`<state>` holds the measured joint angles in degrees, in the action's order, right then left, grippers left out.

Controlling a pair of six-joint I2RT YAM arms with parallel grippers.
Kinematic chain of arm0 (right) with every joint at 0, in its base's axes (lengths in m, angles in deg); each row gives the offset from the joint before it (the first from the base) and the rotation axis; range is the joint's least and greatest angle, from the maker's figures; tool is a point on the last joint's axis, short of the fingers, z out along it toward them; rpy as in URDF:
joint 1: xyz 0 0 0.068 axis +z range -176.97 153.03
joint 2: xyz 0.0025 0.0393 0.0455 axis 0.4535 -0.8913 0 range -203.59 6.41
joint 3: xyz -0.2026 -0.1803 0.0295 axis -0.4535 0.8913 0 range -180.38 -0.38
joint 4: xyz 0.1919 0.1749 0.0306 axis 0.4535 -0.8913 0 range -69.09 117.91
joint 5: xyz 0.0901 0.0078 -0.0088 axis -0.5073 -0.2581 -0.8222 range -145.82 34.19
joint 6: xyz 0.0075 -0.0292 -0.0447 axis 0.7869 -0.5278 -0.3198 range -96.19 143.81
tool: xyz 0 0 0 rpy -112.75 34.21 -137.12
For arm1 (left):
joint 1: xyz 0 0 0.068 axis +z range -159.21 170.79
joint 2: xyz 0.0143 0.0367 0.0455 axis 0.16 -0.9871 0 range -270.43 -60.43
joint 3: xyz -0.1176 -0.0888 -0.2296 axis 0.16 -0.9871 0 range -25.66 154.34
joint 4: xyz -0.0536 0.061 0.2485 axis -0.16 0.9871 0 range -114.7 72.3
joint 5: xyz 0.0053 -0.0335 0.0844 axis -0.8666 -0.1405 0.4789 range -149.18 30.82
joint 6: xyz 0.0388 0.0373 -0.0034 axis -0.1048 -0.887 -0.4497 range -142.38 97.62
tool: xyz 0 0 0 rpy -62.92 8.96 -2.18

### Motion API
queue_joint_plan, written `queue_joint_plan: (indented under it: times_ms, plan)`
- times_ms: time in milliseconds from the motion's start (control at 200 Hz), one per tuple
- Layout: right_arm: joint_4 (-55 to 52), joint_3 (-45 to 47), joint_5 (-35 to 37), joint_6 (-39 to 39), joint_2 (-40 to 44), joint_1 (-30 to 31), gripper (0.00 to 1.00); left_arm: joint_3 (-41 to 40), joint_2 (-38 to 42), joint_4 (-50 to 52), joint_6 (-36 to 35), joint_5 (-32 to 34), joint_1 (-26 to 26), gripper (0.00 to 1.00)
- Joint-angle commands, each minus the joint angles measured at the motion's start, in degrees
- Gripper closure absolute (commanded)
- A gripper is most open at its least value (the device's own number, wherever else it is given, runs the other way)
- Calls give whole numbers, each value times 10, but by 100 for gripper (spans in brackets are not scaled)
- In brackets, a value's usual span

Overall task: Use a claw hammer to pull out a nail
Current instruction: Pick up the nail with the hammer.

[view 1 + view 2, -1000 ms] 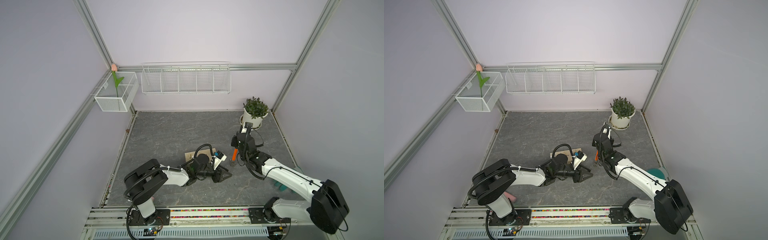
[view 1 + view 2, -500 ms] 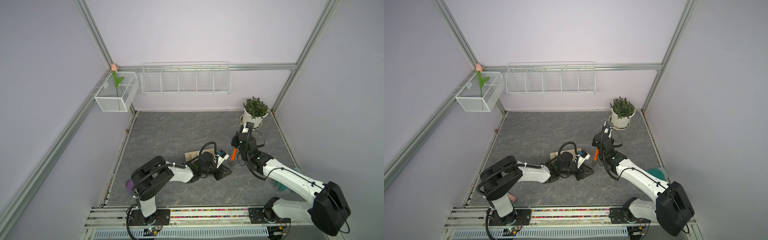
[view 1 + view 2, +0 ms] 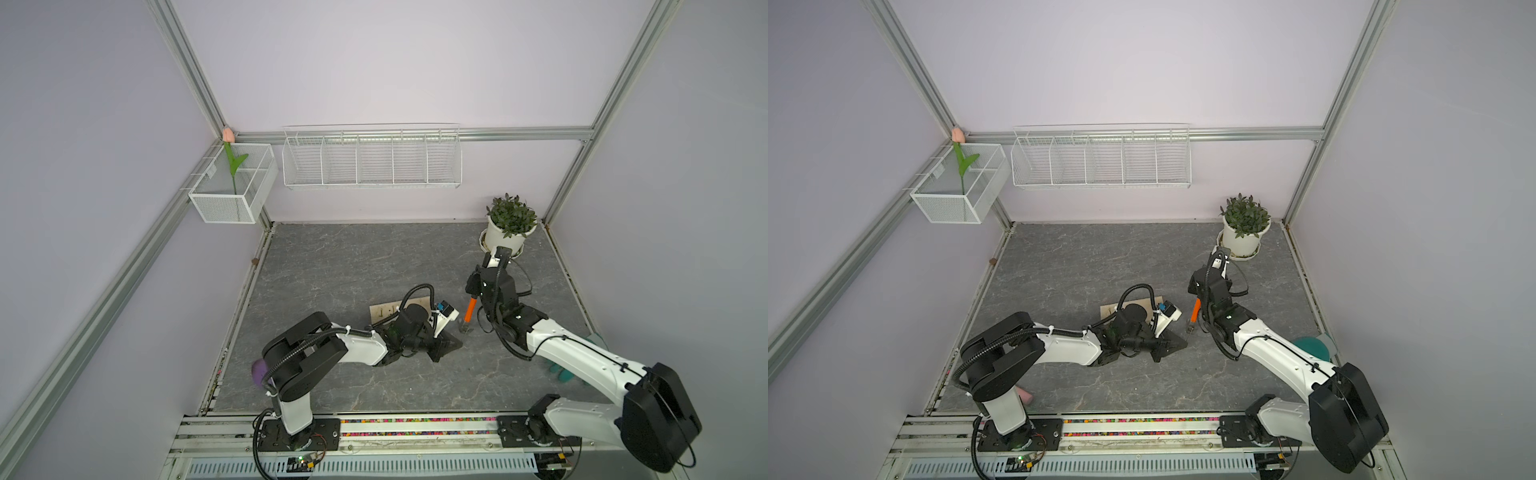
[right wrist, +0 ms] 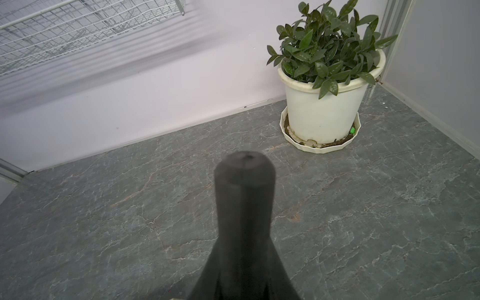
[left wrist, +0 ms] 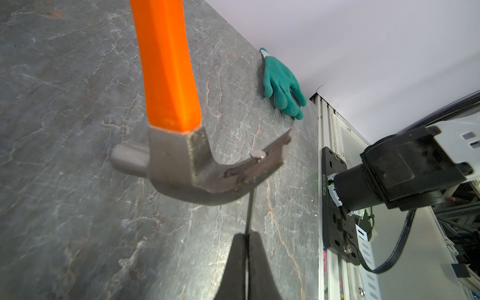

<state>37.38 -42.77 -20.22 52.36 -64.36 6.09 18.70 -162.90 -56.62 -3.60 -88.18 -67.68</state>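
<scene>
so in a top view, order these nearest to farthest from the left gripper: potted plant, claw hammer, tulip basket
1. claw hammer, just beside the left gripper
2. potted plant, far right corner
3. tulip basket, up on the left wall

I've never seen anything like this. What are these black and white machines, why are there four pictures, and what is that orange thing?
These are two robot arms mounted on a rail at the near edge: the left arm and the right arm. Two pictures come from a camera high above, looking down on the whole grey table; they show nearly the same. The other two come from small cameras on each arm's wrist. The right arm's jaws hold a claw hammer by its black grip; the orange part is the rest of its handle. In the left wrist view a nail hangs in the hammer's claw, and the left arm's jaws are shut on its shaft. On the table are a small wooden board, a green glove and a potted plant.
</scene>
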Motion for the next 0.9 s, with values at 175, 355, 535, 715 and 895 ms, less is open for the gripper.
queue_joint_plan:
  times_ms: [175,355,535,715,895]
  plan:
    - [52,10,-8,-2,12,-9,93,33,31,35,-7,-1,3,100]
    - [54,10,-5,-4,7,-9,93,38,37,38,4,-4,3,100]
    - [53,12,-1,-10,11,-15,93,30,71,47,-7,-16,6,100]
    - [46,21,-15,-17,36,-26,93,-18,122,26,6,-25,40,100]
    - [38,40,-30,-28,65,-29,93,-69,220,94,5,71,82,100]
